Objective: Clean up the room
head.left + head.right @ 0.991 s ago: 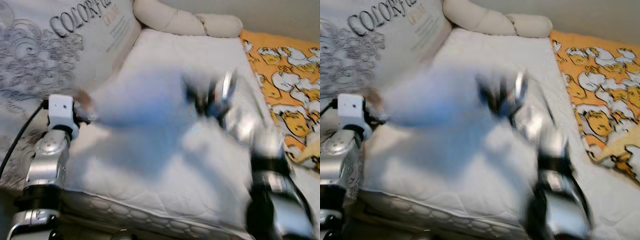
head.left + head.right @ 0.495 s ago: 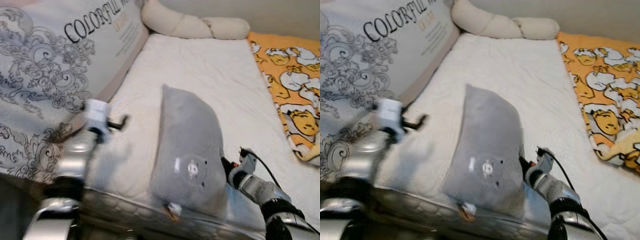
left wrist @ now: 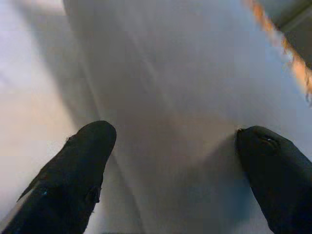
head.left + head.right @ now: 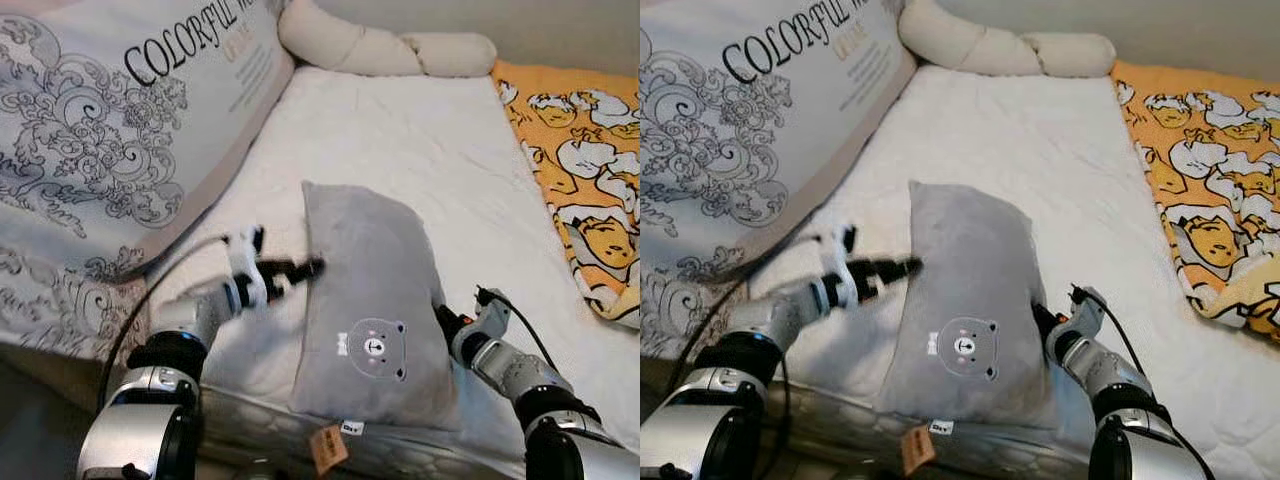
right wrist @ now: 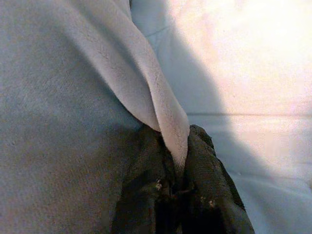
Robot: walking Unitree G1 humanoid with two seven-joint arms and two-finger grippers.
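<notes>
White mattress [image 4: 400,150] — grey pillow [image 4: 370,310], right gripper [image 5: 178,168] pinching

Soft even daylight, mild blur (wrist views hazy, shadowed)

"COLORFUL" printed on big pillow [image 4: 120,130]; rest unreadable.

Pillow [image 4: 370,310] on mattress [image 4: 420,150] front edge, btwn L hand [image 4: 300,268] & R hand [image 4: 440,318], blanket [image 4: 580,160] at right
</notes>
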